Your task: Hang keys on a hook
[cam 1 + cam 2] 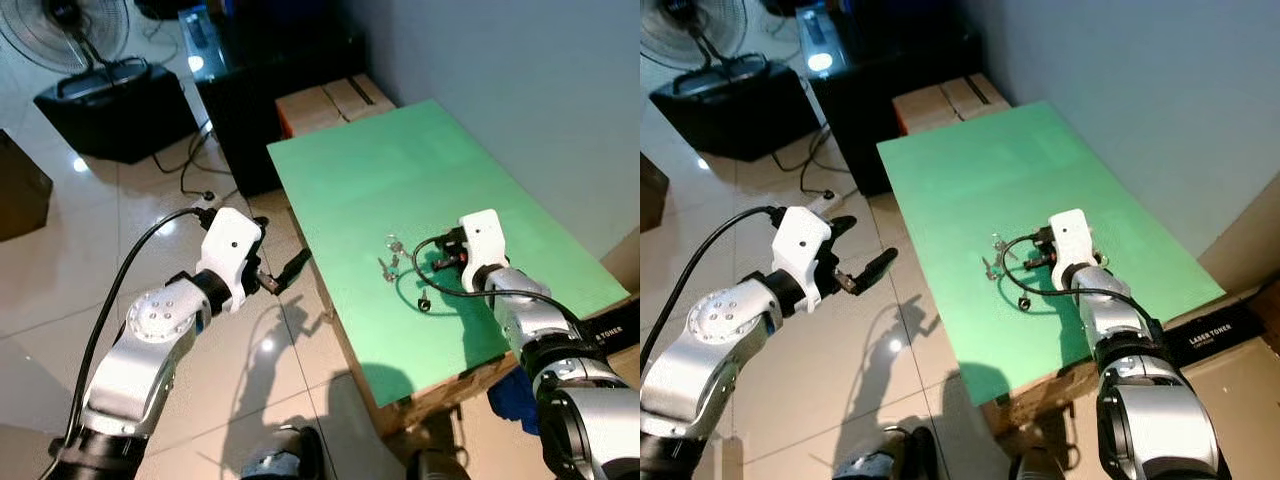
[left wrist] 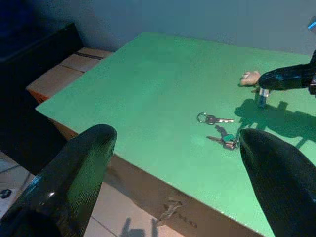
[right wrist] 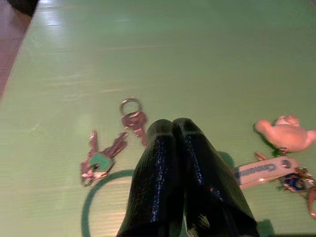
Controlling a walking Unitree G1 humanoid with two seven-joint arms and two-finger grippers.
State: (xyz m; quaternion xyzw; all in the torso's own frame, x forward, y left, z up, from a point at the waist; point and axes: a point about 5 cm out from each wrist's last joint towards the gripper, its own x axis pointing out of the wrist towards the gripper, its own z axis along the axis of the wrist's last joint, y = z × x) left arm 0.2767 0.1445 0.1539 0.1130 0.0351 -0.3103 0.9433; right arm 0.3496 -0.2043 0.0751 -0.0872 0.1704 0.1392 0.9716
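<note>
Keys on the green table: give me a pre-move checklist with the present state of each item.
1. Keys reachable: ok. The single key on a ring and the pair of keys with a teal head lie flat on the green table, apart from each other.
2. Right gripper placed: ok. It is over the table beside the keys.
3. Right gripper ready to grasp: not ok. Its fingers are shut on nothing.
4. Left gripper out of the way: ok. It is open, off the table edge over the floor.
5. Other keychain: ok. The keychain with a pink figure lies apart from both.
6. Hook located: cannot tell.
</note>
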